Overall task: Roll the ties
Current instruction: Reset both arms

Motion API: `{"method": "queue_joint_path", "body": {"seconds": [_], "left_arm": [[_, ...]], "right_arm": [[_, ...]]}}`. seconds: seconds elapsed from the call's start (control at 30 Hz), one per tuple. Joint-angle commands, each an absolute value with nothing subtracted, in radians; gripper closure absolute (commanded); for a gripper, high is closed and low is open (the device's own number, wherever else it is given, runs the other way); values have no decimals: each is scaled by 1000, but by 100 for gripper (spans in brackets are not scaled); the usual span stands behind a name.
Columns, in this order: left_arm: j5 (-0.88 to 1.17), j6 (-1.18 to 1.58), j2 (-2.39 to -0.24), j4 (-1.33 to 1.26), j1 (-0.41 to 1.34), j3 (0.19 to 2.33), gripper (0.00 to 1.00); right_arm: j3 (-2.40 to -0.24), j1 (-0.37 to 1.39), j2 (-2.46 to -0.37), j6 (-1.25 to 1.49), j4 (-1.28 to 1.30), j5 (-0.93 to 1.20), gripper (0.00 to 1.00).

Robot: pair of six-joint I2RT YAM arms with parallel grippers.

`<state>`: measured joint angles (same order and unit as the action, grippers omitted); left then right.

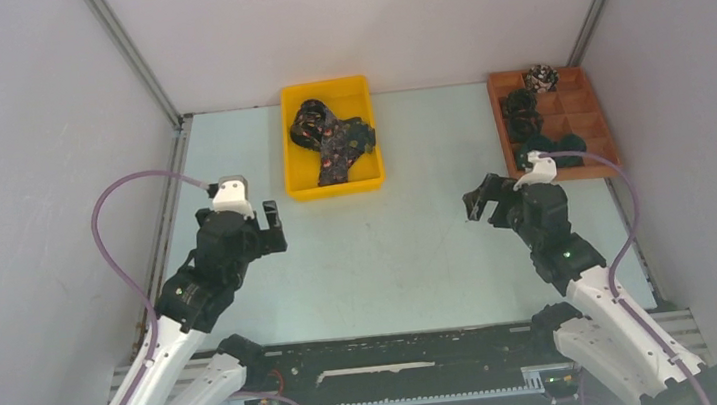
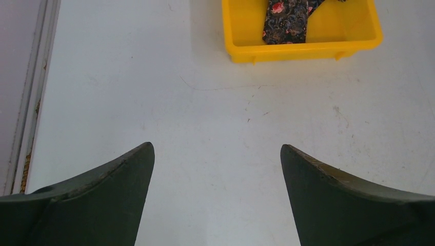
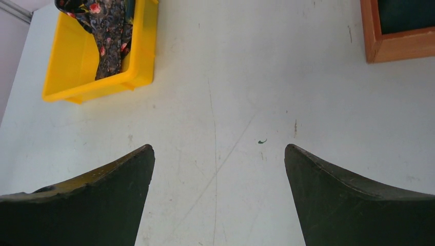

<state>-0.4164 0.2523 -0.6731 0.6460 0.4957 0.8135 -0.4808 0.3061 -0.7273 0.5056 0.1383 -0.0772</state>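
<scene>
Loose dark ties (image 1: 333,143) with small reddish patterns lie heaped in a yellow bin (image 1: 335,190) at the back middle of the table. One patterned tie (image 2: 287,20) shows in the left wrist view, and the same heap (image 3: 110,36) shows in the right wrist view. Rolled ties (image 1: 522,105) sit in compartments of a brown wooden tray (image 1: 498,117) at the back right. My left gripper (image 1: 275,229) (image 2: 216,147) hovers open over bare table, short of the bin. My right gripper (image 1: 480,202) (image 3: 218,148) is open too, empty, near the tray's front corner.
The yellow bin (image 2: 302,51) (image 3: 97,87) and a corner of the wooden tray (image 3: 395,48) stand ahead of the grippers. Grey walls close in the table on the left, right and back. A metal rail (image 2: 31,102) runs along the left edge.
</scene>
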Motion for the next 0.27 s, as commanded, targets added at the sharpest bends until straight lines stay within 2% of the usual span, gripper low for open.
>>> {"method": "queue_joint_path", "body": {"seconds": [0.0, 0.23], "left_arm": [[-444, 241, -669, 604, 492, 808, 0], [-457, 239, -669, 601, 492, 807, 0]], "right_arm": [[-481, 314, -719, 475, 51, -96, 0], [-477, 312, -728, 477, 48, -89, 0]]}}
